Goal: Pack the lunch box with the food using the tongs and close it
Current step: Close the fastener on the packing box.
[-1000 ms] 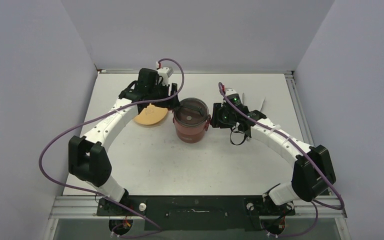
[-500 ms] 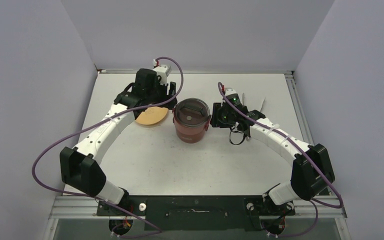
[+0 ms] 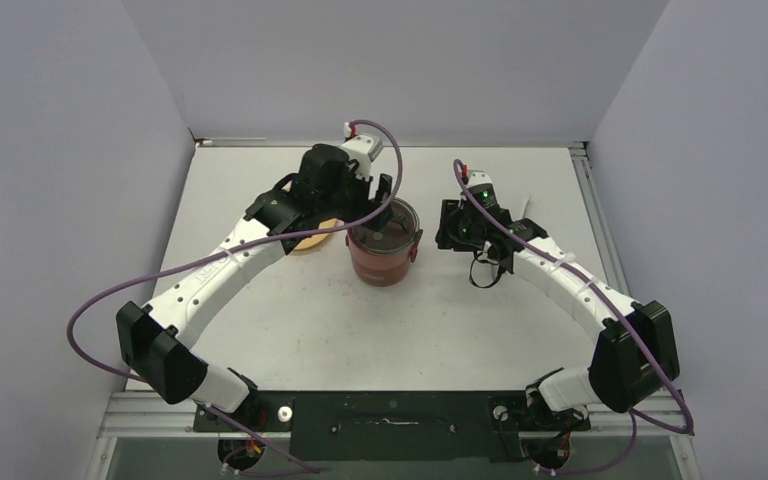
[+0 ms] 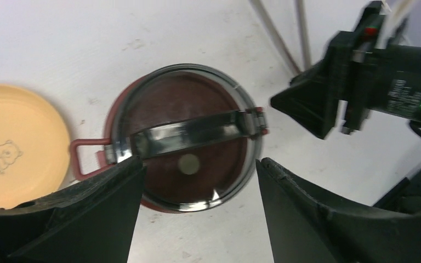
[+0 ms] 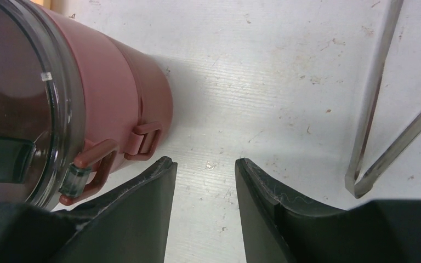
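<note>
The maroon lunch box (image 3: 384,256) stands stacked mid-table, its grey see-through lid (image 4: 189,137) on top with a dark strap across it. My left gripper (image 3: 388,200) hovers just over that lid, open; in the left wrist view its fingers (image 4: 96,211) straddle the near rim without touching it. My right gripper (image 3: 452,228) stands open to the right of the box, apart from it, with only bare table between its fingertips (image 5: 167,164). The silver tongs (image 5: 374,104) lie on the table to its right, also seen as tongs (image 3: 526,208). No food is in view.
A shallow yellow-orange plate (image 4: 16,142) lies left of the lunch box, partly under my left arm in the top view. The box's side handles and clasp (image 5: 142,139) face my right gripper. Walls close off the table at the back and both sides.
My left gripper has swung right, from over the plate to above the lunch box lid, and has opened wider. My right gripper has drawn back a little from the box and opened slightly.
</note>
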Robot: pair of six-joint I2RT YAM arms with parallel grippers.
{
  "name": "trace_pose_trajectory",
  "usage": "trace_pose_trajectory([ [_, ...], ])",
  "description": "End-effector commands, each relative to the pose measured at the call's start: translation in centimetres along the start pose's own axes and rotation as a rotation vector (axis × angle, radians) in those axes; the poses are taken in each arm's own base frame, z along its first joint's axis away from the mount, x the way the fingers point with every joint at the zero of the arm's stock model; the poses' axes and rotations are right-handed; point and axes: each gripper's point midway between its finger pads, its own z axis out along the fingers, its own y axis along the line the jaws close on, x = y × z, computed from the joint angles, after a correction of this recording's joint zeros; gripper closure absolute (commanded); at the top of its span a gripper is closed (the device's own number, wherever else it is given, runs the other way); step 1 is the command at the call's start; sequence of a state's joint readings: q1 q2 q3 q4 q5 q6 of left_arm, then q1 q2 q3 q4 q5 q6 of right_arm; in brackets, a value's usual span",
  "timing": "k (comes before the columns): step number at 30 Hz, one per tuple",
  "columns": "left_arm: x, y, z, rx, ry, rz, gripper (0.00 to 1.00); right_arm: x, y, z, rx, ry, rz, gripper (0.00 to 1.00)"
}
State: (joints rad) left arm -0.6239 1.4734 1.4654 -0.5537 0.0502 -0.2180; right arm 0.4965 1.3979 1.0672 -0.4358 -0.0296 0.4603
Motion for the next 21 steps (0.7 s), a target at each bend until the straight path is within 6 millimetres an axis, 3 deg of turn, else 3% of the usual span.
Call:
trace_pose_trajectory([
  [1,-2.6,-2.9,-1.7,-0.003,-0.077,-0.088,0.25,-2.1,-0.2,-1.4,0.008,-0.072,0.008,0.55],
  [8,-0.1,-4.7,-0.5,0.043,-0.113,-0.267,0.28,-2.0,-0.9,-1.4,0.015,-0.084,0.025,0.55],
  [13,-0.6,-5.6,0.2,0.094,-0.199,-0.346,0.34,-1.8,-0.7,-1.4,-0.011,-0.092,0.039,0.55],
  [21,-0.9,-5.9,2.3,0.078,-0.23,-0.365,0.34,-1.3,-0.6,-1.2,-0.023,-0.083,0.043,0.55],
])
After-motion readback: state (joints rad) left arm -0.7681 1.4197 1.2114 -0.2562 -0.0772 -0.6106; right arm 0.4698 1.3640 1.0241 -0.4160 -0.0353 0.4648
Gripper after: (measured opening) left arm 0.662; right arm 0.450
